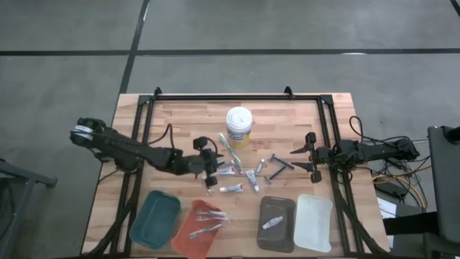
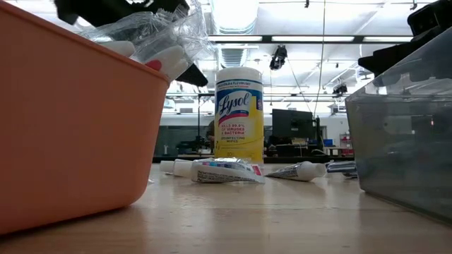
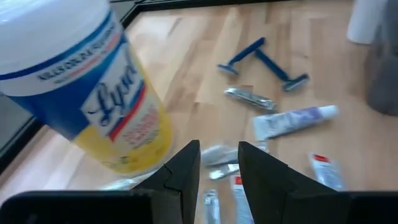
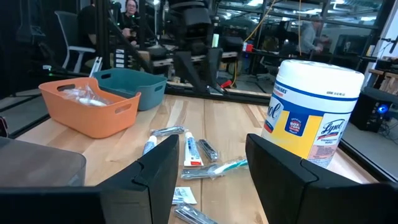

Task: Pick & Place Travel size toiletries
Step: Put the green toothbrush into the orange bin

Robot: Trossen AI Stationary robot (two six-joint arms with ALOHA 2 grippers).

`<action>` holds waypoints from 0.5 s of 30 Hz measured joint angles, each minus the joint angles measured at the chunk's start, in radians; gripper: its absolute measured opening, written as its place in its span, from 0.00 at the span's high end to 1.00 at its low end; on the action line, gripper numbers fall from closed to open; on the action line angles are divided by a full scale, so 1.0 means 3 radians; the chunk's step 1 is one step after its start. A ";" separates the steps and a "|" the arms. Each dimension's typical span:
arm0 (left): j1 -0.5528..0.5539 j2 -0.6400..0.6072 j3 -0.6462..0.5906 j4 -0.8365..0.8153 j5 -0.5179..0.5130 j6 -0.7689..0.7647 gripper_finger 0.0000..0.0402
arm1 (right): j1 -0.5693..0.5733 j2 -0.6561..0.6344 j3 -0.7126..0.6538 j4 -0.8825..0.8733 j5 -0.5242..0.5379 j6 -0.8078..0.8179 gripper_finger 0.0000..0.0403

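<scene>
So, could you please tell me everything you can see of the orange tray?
The orange tray is a rectangular, plastic-looking bin with rounded corners, sloping walls and a handle slot in its end wall, seen in the right wrist view. It sits flat near the table's front edge, close beside the teal tray on the left arm's side; whether they touch is unclear. Inside lie clear-wrapped toothbrushes, whose wrapping rises above the rim in the low view. No gripper touches it.

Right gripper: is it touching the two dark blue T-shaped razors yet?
Apart. In the high view the right gripper, fingers open, sits beside the dark blue razors with bare wood between them.
</scene>
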 joint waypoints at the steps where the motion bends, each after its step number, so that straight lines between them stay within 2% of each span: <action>1: 0.0045 0.0000 0.0000 0.0001 0.0050 0.0031 0.71 | 0.0001 0.0000 0.0000 0.0000 0.0000 0.0000 0.55; 9: 0.0306 0.0046 0.0000 -0.0005 0.0410 0.0183 0.71 | 0.0001 0.0000 0.0000 0.0000 -0.0001 -0.0001 0.55; 15: 0.0380 0.0270 0.0063 0.0013 0.0423 0.0484 0.71 | -0.0001 0.0001 0.0000 0.0000 -0.0001 0.0006 0.55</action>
